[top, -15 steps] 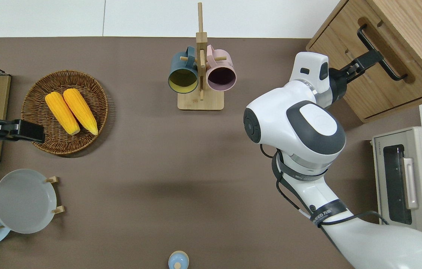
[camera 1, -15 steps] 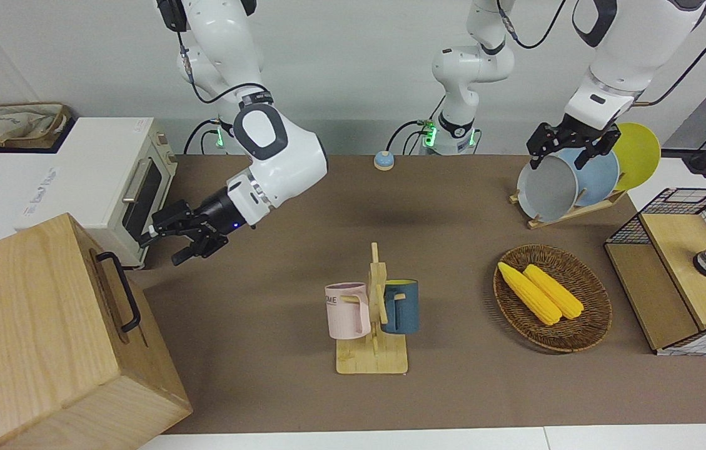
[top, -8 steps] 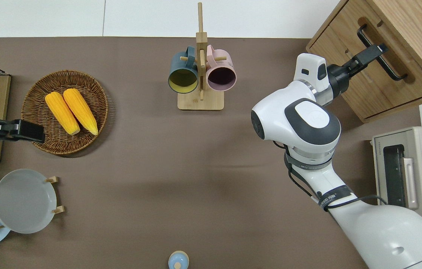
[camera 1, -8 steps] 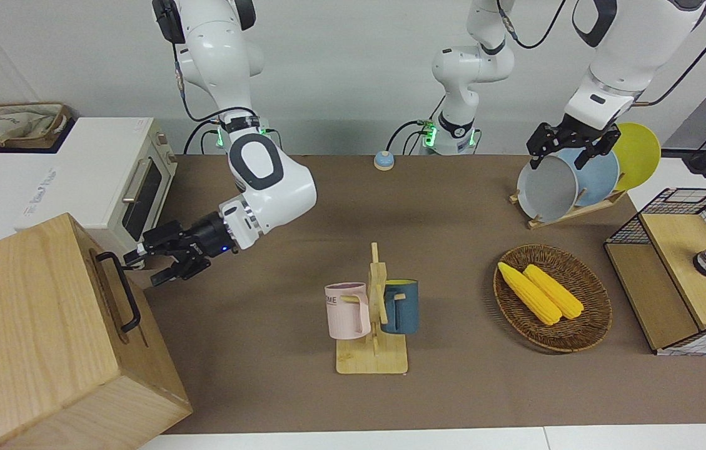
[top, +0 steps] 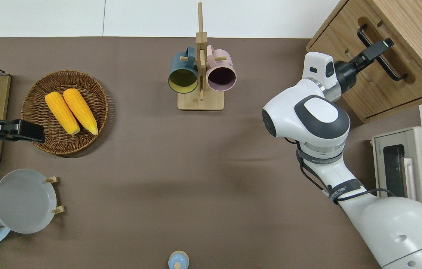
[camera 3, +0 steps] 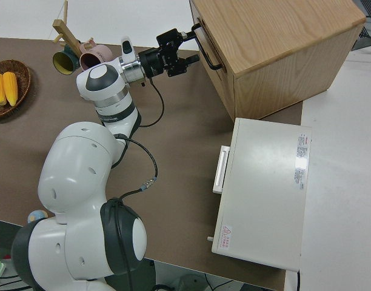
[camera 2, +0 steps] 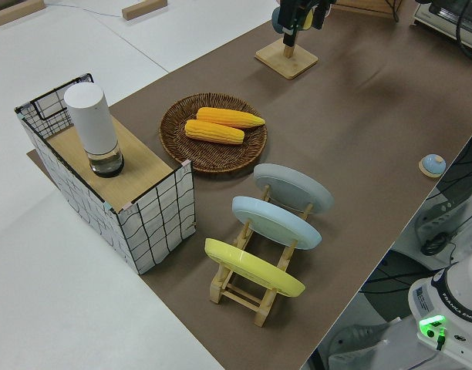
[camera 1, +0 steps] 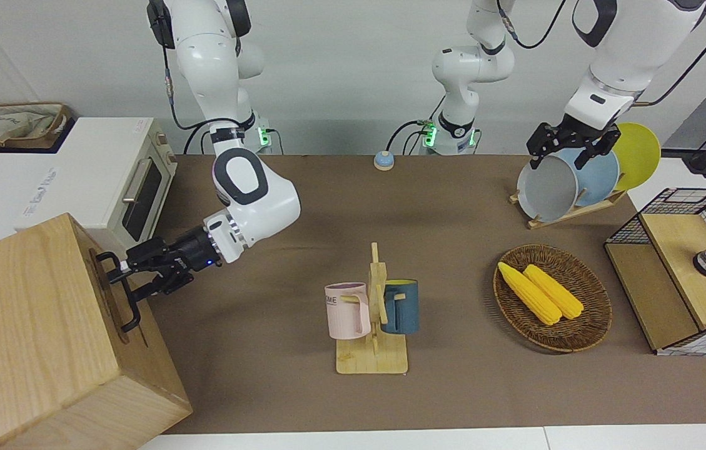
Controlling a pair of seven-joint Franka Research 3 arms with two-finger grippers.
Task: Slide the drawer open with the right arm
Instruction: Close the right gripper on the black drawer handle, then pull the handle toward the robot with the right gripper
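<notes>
The big pale wooden cabinet [camera 1: 27,325] stands at the right arm's end of the table. Its drawer [top: 409,80] looks shut, flush with the cabinet's front. The drawer's black loop handle [camera 1: 129,306] also shows in the overhead view [top: 392,67] and the right side view [camera 3: 208,48]. My right gripper [camera 1: 124,276] is open at the handle's middle, one finger on each side of the bar [camera 3: 190,46]. From overhead, the right gripper [top: 377,48] lies over the handle. My left arm is parked.
A white toaster oven [camera 1: 115,187] stands beside the cabinet, nearer to the robots. A mug rack [camera 1: 373,312] with two mugs is mid-table. A basket of corn [camera 1: 553,299], a plate rack [camera 1: 568,181] and a wire-mesh cabinet [camera 1: 684,269] are toward the left arm's end.
My right gripper has moved away from the toaster oven and across to the cabinet, and its open fingers now straddle the drawer handle. The drawer and the left arm have not moved.
</notes>
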